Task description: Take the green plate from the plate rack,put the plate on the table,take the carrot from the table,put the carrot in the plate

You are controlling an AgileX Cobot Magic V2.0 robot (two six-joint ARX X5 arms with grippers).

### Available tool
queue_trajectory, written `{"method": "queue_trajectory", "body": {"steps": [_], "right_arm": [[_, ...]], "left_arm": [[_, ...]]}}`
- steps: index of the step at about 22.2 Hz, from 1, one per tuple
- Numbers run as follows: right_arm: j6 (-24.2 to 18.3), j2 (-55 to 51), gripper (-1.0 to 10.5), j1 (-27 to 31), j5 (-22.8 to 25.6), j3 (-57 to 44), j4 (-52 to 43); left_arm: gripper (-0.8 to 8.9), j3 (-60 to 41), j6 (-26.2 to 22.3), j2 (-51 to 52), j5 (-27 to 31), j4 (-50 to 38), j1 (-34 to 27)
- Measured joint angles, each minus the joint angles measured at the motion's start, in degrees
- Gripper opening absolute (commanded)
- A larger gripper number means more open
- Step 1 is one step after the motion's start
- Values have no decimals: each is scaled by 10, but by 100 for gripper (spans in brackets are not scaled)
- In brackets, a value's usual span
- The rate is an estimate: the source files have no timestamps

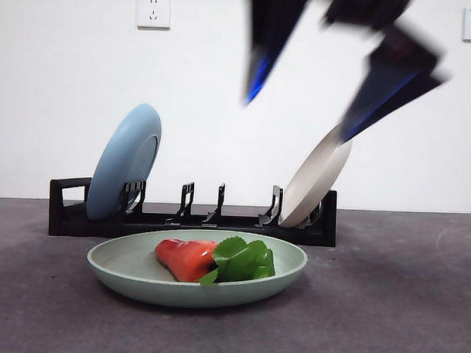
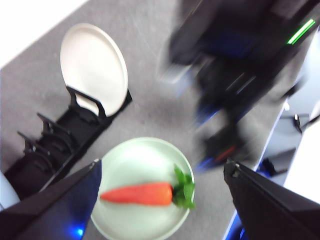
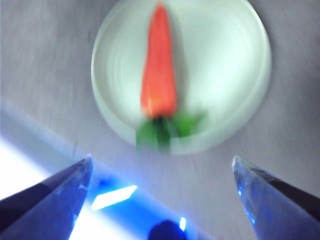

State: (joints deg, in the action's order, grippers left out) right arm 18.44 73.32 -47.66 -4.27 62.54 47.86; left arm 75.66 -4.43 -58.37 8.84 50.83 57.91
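The green plate (image 1: 132, 270) lies flat on the table (image 1: 401, 306) in front of the plate rack (image 1: 191, 221). The carrot (image 1: 185, 258) lies in the plate, with its leaves toward the right in the front view. My right gripper (image 3: 162, 158) is open and empty above the plate (image 3: 225, 55) and the carrot (image 3: 159, 75). In the front view it is blurred, high above the plate's right side (image 1: 299, 117). My left gripper (image 2: 162, 164) is open and empty, high over the plate (image 2: 135, 165), the carrot (image 2: 137, 194) and the rack (image 2: 55, 145).
A light blue plate (image 1: 126, 161) stands at the rack's left end. A beige plate (image 1: 317, 175) leans at its right end and also shows in the left wrist view (image 2: 92, 67). The right arm (image 2: 235, 75) shows there, blurred, beside the green plate.
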Motion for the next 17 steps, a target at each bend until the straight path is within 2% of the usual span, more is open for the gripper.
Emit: {"method": "queue_trajectory", "body": {"steps": [6, 8, 10, 12, 13, 17], "right_arm": [[0, -131, 454, -3, -2, 0, 115], [0, -157, 353, -3, -2, 0, 132], [0, -181, 168, -3, -2, 0, 148], [0, -198, 8, -3, -2, 0, 159], [-1, -205, -17, -3, -2, 0, 162], [-9, -222, -12, -3, -2, 0, 163]], "left_arm": [[404, 0, 14, 0, -1, 39, 0], [391, 0, 22, 0, -2, 50, 0], [248, 0, 31, 0, -3, 64, 0], [27, 0, 40, 0, -3, 76, 0], [-16, 0, 44, 0, -3, 81, 0], [-8, 0, 52, 0, -3, 82, 0]]}}
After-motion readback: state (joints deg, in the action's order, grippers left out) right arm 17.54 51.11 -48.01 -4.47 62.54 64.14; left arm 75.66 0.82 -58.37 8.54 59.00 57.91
